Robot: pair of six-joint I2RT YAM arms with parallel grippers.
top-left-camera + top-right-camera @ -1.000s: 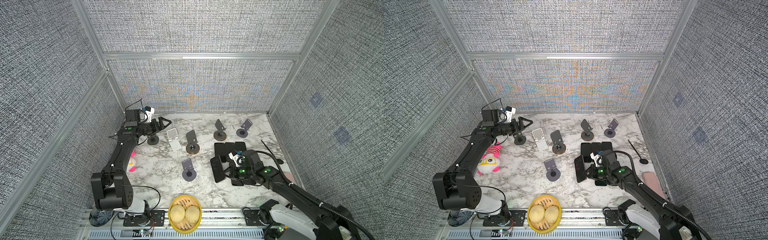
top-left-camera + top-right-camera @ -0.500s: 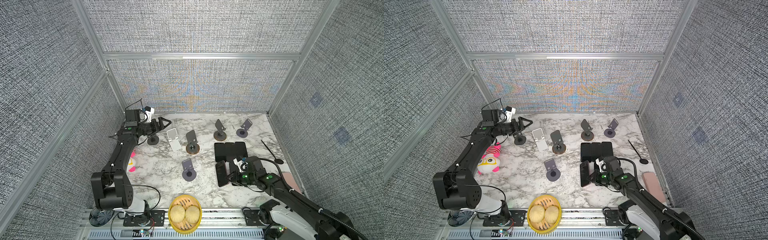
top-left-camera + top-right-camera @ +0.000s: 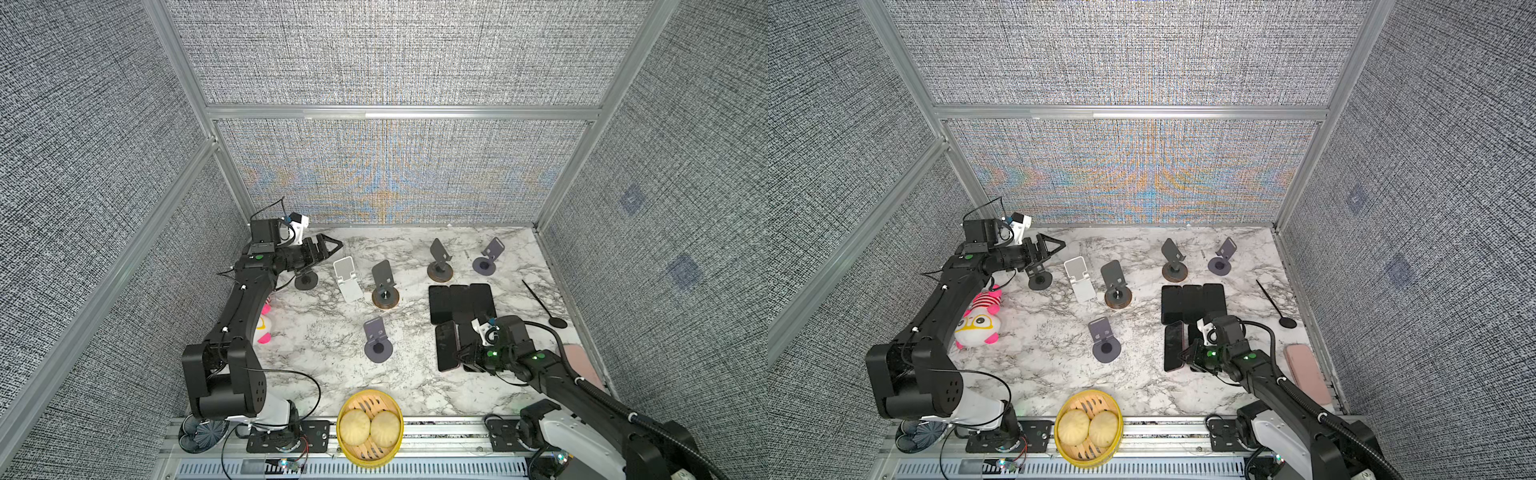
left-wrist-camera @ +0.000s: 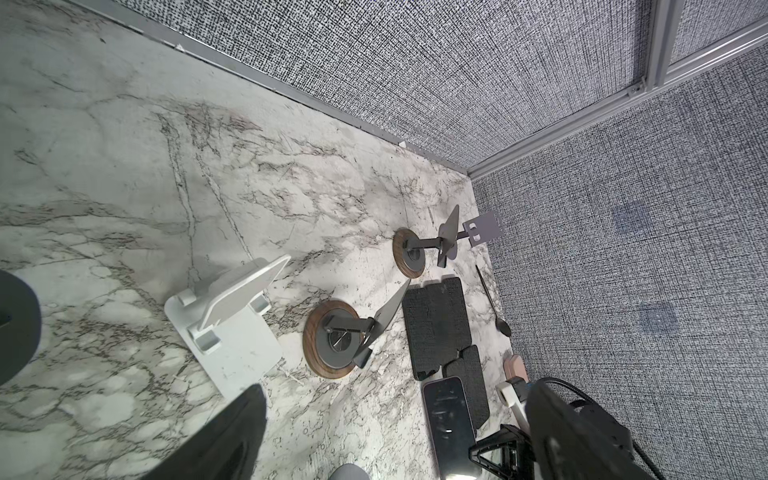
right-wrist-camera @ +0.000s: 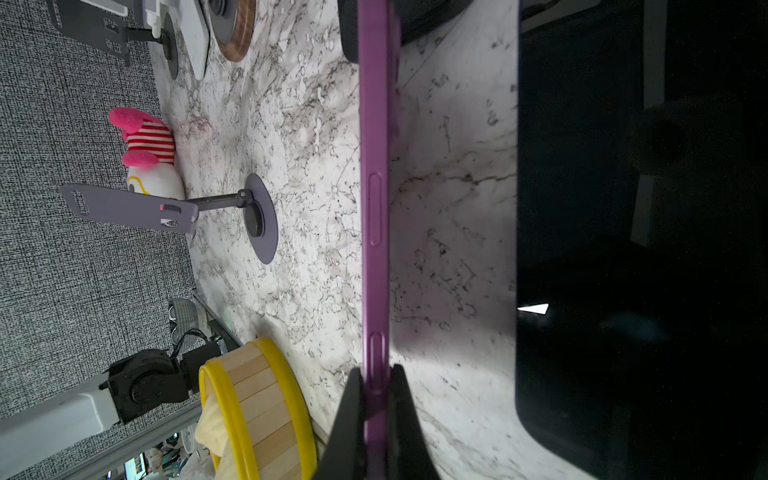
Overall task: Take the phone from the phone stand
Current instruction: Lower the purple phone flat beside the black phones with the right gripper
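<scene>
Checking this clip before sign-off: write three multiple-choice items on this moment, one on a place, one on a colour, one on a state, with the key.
1. Where does the steamer basket stand?
A) back right corner
B) front edge, near the middle
C) against the back wall

2. What colour is the edge of the phone in the right gripper?
A) purple
B) green
C) white

3. How is the left gripper?
A) shut on a stand
B) shut on nothing
C) open, holding nothing

Key: 1 B, both top views show it front and centre. 2 A, the right wrist view shows a purple edge pinched between the jaws. 3 C, its jaws stand apart with nothing between them.
</scene>
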